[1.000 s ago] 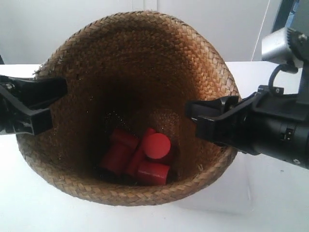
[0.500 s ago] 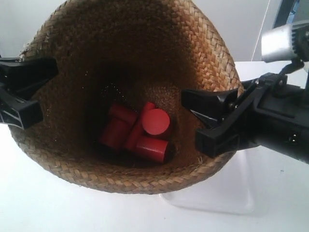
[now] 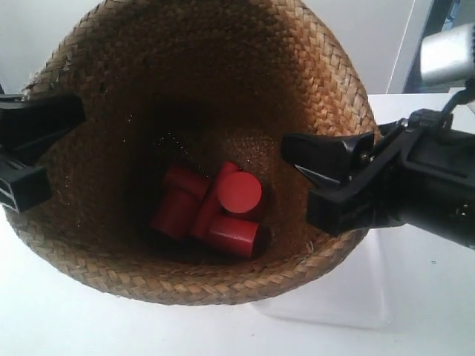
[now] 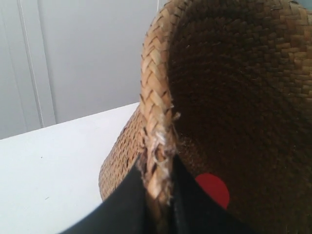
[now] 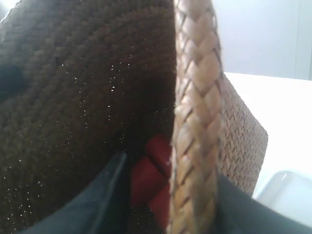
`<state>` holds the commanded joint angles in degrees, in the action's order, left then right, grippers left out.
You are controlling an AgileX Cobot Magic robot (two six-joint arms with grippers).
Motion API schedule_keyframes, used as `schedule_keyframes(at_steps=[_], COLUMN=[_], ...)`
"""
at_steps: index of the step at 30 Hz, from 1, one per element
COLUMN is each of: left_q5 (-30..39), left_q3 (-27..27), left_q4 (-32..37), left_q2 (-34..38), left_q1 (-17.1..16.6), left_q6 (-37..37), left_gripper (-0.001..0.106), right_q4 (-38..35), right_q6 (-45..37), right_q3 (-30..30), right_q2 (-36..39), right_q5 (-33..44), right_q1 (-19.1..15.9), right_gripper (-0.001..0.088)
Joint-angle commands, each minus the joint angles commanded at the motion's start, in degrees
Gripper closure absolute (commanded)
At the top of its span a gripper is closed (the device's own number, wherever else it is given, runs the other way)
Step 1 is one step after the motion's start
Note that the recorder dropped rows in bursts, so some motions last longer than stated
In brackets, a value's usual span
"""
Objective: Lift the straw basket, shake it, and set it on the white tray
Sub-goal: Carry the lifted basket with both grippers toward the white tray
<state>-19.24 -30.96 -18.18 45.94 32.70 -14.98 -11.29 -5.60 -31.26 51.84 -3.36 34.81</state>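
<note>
The straw basket [image 3: 185, 89] looks light and bendy, best held where left gripper [image 4: 158, 195] and right gripper [image 5: 191, 195] pinch its rim on 2 sides.

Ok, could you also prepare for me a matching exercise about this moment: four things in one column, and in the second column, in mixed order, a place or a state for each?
Things:
1. straw basket
2. white tray
3. red cylinders
4. left gripper

Places or states:
A. flat and glossy, partly hidden behind the basket
B. shut on the braided rim
C. brown and woven, mouth turned toward the exterior view
D. heaped together at the bottom inside the basket

Right pairs: 1-C, 2-A, 3-D, 4-B
</note>
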Motion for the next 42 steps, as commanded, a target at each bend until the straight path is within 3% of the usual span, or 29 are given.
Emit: schedule_keyframes(at_steps=[3,7,8,10,13,15,18,20,23,25,26,27,28,30,31,32,33,34,36,37,38,40,41,42], left_q5=[-0.13,11.36,11.77,9.51,-1.05,-3.54,1.98,6.82,9.06,4.36,0.58,1.02,4.84,11.25,9.89,1.49,-1.93,-2.25,5.87,10.00,10.96,1.84,0.19,2.66], left_q3=[-1.14,-4.52,-4.41,-2.20,3.01,2.90,-2.03,-4.76,-2.43,0.22,-0.50,-2.34,-5.69,-7.36,-5.34,-1.29,-0.51,-2.10,-6.85,-8.00,-6.99,-1.28,-1.01,-3.19], left_q4=[2.13,7.41,7.41,7.41,7.14,7.26,10.21,10.10,10.09,10.85,10.73,10.73,10.84,10.84,10.98,10.98,10.87,11.57,12.72,12.72,12.72,12.60,12.19,12.32], left_q2=[1.22,-6.73,-8.29,-8.67,-1.71,0.33,-5.63,-9.17,-6.83,-1.45,0.83,-0.09,-2.70,-5.25,-3.54,2.86,5.09,4.93,-1.26,-3.70,-4.16,2.47,4.12,2.66], left_q1=[0.11,0.11,0.11,0.11,-0.03,-0.03,1.31,1.33,1.33,1.18,1.03,1.18,1.59,1.67,1.67,1.67,1.67,2.35,3.37,3.37,3.37,3.27,2.85,2.85], left_q6=[2.07,6.93,7.57,7.65,4.88,2.71,4.83,5.71,10.05,6.11,5.69,6.54,7.47,7.47,7.24,5.52,4.24,7.15,8.44,8.45,8.45,6.03,4.55,5.96], left_gripper=[0.105,0.105,0.105,0.105,0.105,0.105,0.105,0.105,0.105,0.105,0.105,0.105,0.105,0.105,0.105,0.105,0.105,0.105,0.105,0.105,0.105,0.105,0.105,0.105], right_q4=[-2.43,-6.30,-7.70,-6.35,-0.94,-1.33,-2.18,-2.30,-1.96,-1.93,-3.63,-4.05,-4.05,-3.56,-1.88,-0.62,-1.17,-5.01,-5.83,-6.23,-5.21,-2.12,-3.92,-4.63], right_q6=[2.06,4.98,4.98,4.34,3.31,3.19,4.57,5.60,7.43,3.84,3.97,6.02,6.26,4.94,2.48,-0.67,-1.51,1.26,4.20,5.97,5.22,2.76,3.35,5.60], right_q3=[-3.49,-10.47,-10.71,-8.33,-1.16,-2.71,-8.14,-9.65,-4.25,0.17,-0.17,-2.46,-6.33,-8.74,-6.54,-1.01,-0.31,-2.94,-8.33,-9.19,-7.52,0.14,0.01,-2.68], right_q2=[1.89,-5.40,-7.35,-8.29,-0.84,1.38,-4.08,-8.54,-8.92,-3.86,-1.85,-3.36,-7.06,-12.02,-11.25,-5.19,-2.20,-1.18,-6.89,-9.56,-10.67,-3.76,-1.58,-2.53], right_q5=[5.22,23.68,23.05,13.38,-3.98,-2.56,10.03,13.67,3.36,-5.05,-4.25,-1.22,6.29,9.12,5.57,-2.95,-4.45,0.52,13.08,14.65,11.41,-6.73,-8.86,-4.29], right_q1=[-0.54,-0.54,-0.54,-0.54,-2.17,-2.69,-1.22,-0.50,-0.01,-1.01,-1.82,-1.53,-0.37,0.78,0.61,-0.92,-2.00,-2.36,-0.83,-0.16,0.10,-0.95,-1.34,-0.98], right_gripper=[0.0868,0.0868,0.0868,0.0868,0.0868,0.0868,0.0868,0.0868,0.0868,0.0868,0.0868,0.0868,0.0868,0.0868,0.0868,0.0868,0.0868,0.0868,0.0868,0.0868,0.0868,0.0868,0.0868,0.0868])
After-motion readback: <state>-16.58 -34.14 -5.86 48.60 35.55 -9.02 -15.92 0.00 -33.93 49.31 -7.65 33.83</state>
